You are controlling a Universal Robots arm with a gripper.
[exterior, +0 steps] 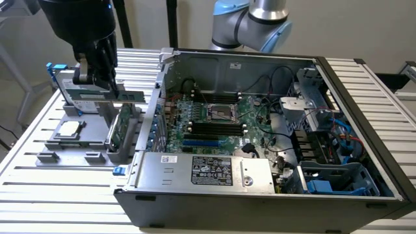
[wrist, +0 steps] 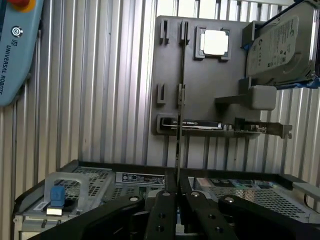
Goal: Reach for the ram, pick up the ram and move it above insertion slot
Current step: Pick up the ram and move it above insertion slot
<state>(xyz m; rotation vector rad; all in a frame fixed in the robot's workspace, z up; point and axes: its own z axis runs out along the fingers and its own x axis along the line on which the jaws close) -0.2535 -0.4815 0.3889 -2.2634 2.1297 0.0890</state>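
Note:
My black gripper [exterior: 97, 83] hangs over the grey parts holder [exterior: 58, 146] at the exterior view's left, shut on the ram [exterior: 128, 96]. The ram is a thin green stick, held level and lifted clear of the holder. In the wrist view the ram [wrist: 179, 100] shows edge-on as a thin dark line running out from between the fingers, with the gripper [wrist: 177, 197] closed around its near end. The insertion slot [exterior: 215, 127], one of the black memory slots on the motherboard, lies inside the open computer case [exterior: 364, 97], to the right of the gripper in the exterior view.
The holder [wrist: 200, 75] carries a processor chip [wrist: 216, 42], a silver hard drive [wrist: 280, 45] and a wider green expansion card [exterior: 120, 127]. The case's side wall [exterior: 156, 107] stands between holder and motherboard. A teach pendant [wrist: 15, 50] lies on the slatted table [exterior: 58, 195].

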